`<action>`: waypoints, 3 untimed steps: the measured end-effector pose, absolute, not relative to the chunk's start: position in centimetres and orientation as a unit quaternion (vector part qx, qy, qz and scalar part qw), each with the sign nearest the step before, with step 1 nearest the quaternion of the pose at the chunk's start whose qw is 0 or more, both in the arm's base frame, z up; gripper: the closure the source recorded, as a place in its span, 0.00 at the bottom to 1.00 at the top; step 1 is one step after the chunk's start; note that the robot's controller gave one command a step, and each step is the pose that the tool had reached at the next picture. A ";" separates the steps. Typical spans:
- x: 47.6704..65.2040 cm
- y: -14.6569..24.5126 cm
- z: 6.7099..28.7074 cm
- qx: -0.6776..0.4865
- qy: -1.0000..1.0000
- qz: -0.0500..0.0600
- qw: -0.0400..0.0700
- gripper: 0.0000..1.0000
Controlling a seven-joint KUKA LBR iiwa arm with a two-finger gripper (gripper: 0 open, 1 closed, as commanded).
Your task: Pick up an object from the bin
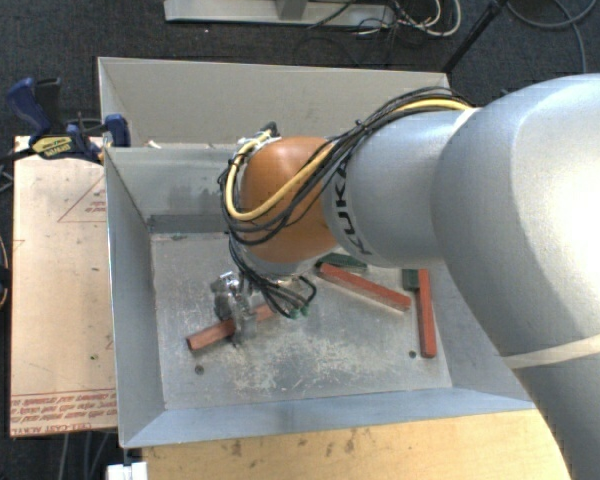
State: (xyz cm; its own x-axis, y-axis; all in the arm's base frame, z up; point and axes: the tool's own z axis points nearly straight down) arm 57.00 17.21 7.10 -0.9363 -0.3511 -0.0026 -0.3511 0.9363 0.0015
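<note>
Arm (520, 228): grey bulk nearest the lens, reaching in from the right; its orange wrist cover (285, 193) tips downward, likely to bring the tool to the floor.
Bin (130, 288): sloped grey walls, so loose things settle on the flat bottom.
Brown stick (208, 338): flat, left of centre, slanting up to the right, its right end under the tool.
Gripper (235, 313): low over that stick; apart or clamped cannot be told.
Reddish-brown bar (365, 286): further right, apart.
Orange stick (426, 318): by the right wall.
</note>
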 end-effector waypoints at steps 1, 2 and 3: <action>57.0 17.2 7.1 -0.178 0.984 0.001 0.001 1.00; 56.9 17.2 7.4 -0.178 0.984 0.001 -0.001 1.00; 56.7 17.2 9.2 -0.178 0.984 0.000 -0.004 1.00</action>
